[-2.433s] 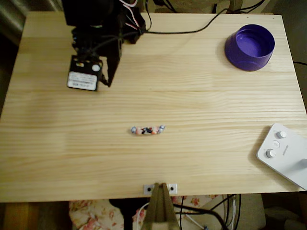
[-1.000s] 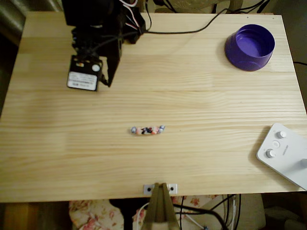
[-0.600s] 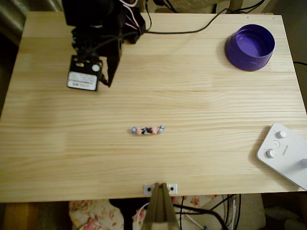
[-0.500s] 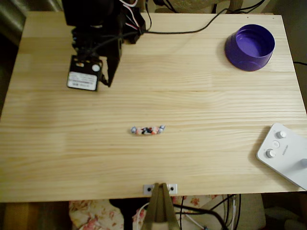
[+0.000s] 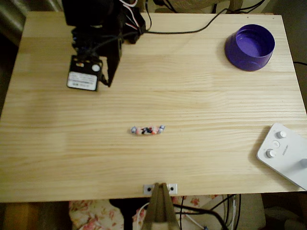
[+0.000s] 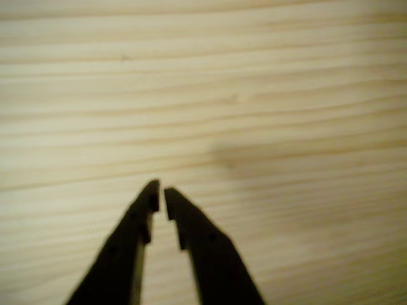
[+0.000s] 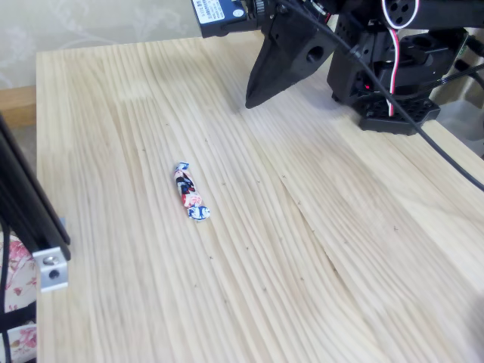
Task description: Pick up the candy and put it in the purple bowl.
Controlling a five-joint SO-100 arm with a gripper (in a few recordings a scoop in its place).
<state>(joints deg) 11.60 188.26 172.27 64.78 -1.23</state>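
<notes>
The candy (image 5: 147,130) lies flat near the middle of the wooden table, a small wrapped sweet with twisted pale ends; the fixed view has the candy (image 7: 190,193) left of centre. The purple bowl (image 5: 236,51) stands empty at the far right corner in the overhead view. My black gripper (image 5: 106,82) hovers over the far left part of the table, well away from the candy and pointing down at bare wood. In the wrist view the gripper (image 6: 159,191) is shut, its tips almost touching with nothing between them. From the side, the gripper (image 7: 251,102) hangs just above the surface.
A white device with round knobs (image 5: 284,154) sits at the near right edge. The arm's base and cables (image 7: 389,72) occupy the far side. A metal bracket (image 5: 160,188) is fixed at the near edge. Bare wood (image 5: 201,105) lies between candy and bowl.
</notes>
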